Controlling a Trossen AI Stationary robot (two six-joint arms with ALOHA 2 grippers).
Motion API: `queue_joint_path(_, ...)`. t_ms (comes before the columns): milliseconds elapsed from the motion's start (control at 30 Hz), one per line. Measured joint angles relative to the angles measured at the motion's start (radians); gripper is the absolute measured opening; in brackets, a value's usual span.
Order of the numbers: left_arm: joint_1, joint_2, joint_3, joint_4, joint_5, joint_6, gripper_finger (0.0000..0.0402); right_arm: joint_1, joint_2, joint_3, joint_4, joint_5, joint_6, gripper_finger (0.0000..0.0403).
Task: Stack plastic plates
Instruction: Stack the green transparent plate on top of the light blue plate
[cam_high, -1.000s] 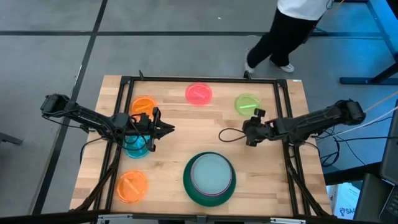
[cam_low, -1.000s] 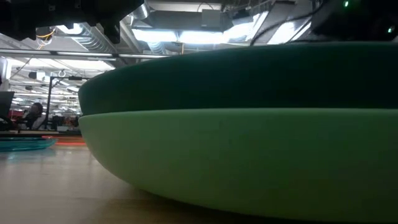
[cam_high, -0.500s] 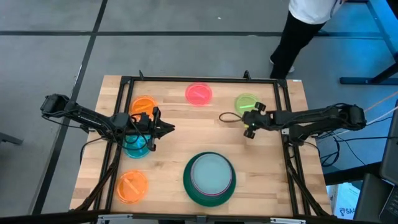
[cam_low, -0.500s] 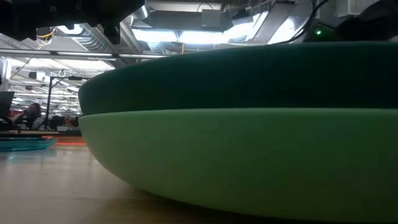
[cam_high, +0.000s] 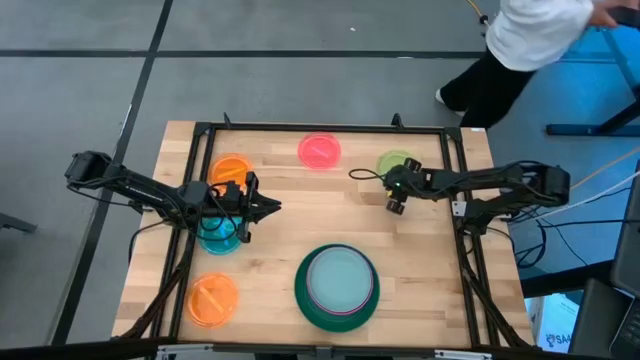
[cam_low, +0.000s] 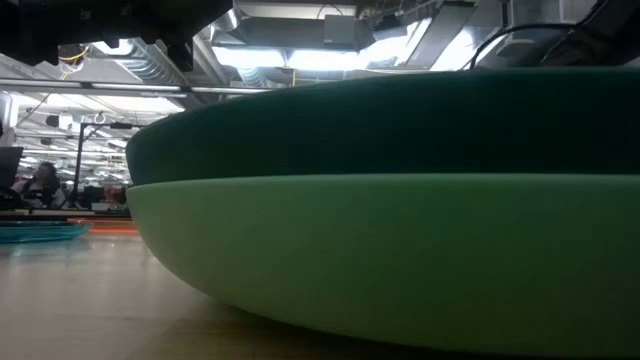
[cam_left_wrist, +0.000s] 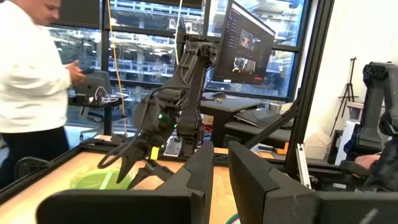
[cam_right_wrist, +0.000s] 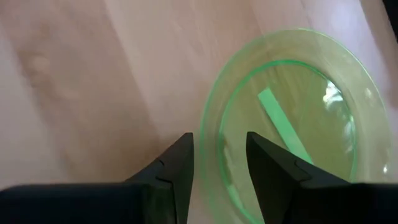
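Observation:
My right gripper (cam_high: 390, 186) (cam_right_wrist: 219, 140) points down, open, over the lime plate's (cam_high: 398, 163) (cam_right_wrist: 292, 124) near-left rim. One finger stands inside the rim and one outside, without plain touch. The lime plate lies flat on the table. My left gripper (cam_high: 266, 207) (cam_left_wrist: 221, 163) hovers level above the teal plate (cam_high: 219, 233), pointing right, with a narrow gap between its fingers. The stack (cam_high: 337, 285) shows a dark green rim, a magenta edge and a pale top. In the low view, dark green sits over mint (cam_low: 400, 250). Two orange plates (cam_high: 232, 168) (cam_high: 212, 298) and a pink-red plate (cam_high: 320, 150) lie singly.
A black frame runs along the wooden table's edges (cam_high: 300, 128). A cable (cam_high: 362, 172) loops by my right wrist. A person in a white top (cam_high: 545, 35) stands beyond the far right corner. Bare wood lies between the lime plate and the stack.
My right gripper has moved from the table's middle right toward the far edge and come over the lime plate's near-left rim. The left arm has kept still. The person behind the table has walked toward the right.

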Motion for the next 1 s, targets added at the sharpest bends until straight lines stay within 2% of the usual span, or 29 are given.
queue_joint_path(300,0.0,0.0,0.0,-0.004,0.0,0.002,0.0043,-0.045,0.098,0.003,0.092,0.03,-0.03,0.0131)
queue_joint_path(400,0.0,0.0,0.0,-0.004,0.0,0.002,0.0043,-0.044,0.099,0.003,0.096,0.027,-0.053,0.0103)
queue_joint_path(633,0.0,0.0,0.0,-0.004,0.0,0.002,0.0043,-0.044,0.102,0.001,0.112,0.008,-0.073,0.0009)
queue_joint_path(867,0.0,0.0,0.0,-0.004,0.0,0.001,0.0043,-0.043,0.102,0.001,0.127,-0.006,-0.073,0.0008)
queue_joint_path(1000,0.0,0.0,0.0,-0.004,-0.001,0.001,0.0043,0.007,0.103,0.0,0.138,0.014,-0.076,0.0004)
